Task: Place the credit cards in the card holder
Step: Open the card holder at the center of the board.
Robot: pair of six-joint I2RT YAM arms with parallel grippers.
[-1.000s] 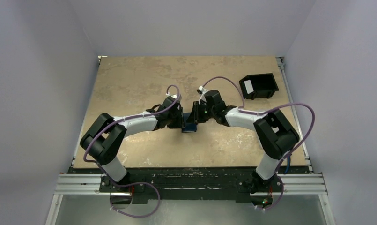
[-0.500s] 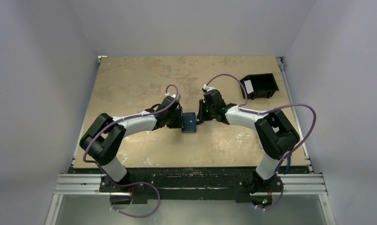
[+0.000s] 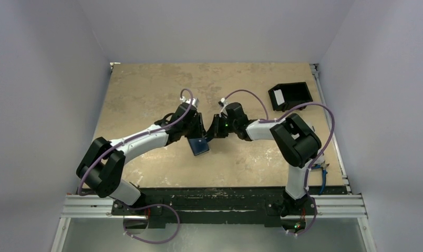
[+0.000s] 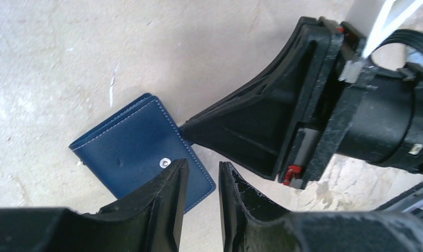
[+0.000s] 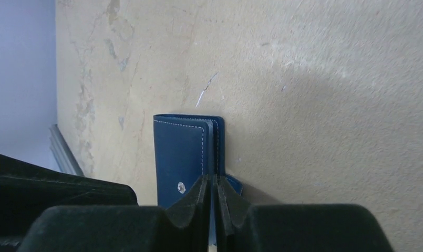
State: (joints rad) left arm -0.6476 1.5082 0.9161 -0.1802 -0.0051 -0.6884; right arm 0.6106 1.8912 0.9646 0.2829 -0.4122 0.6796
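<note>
Card holder (image 4: pixel 133 149), one. Navy blue, roughly square, flat and folded. Smooth, leather-like cover with pale stitching along the edges. One small round silver stud (image 4: pixel 166 163) near an edge of the cover. The right wrist view shows thin stacked leaves at the fold's open side. It sits at mid-table between the two grippers, turned at a slant to the table edges.

Right gripper (image 5: pixel 213 184), one. Black, wedge-shaped fingers, hard and scuffed. They are pressed almost together, pinching a thin leaf at the holder's edge just beside the stud. In the left wrist view its tip meets the holder's edge.

Left gripper (image 4: pixel 202 168), one. Black fingers of the same build, fine scratches on the inner faces. A narrow gap stands between them and nothing is in it. It hovers over the stud corner of the holder.

Arms, two: left (image 3: pixel 146 140) and right (image 3: pixel 261 127), white shells with black joints.

Table (image 3: pixel 146 89), one. Beige, mottled, stone-like top, matt, with one short white scratch (image 4: pixel 112 84) near the holder.

Box (image 3: pixel 289 96), one. Black, rectangular, open-sided, with a white label. It is at the far right, well apart from the holder.
</note>
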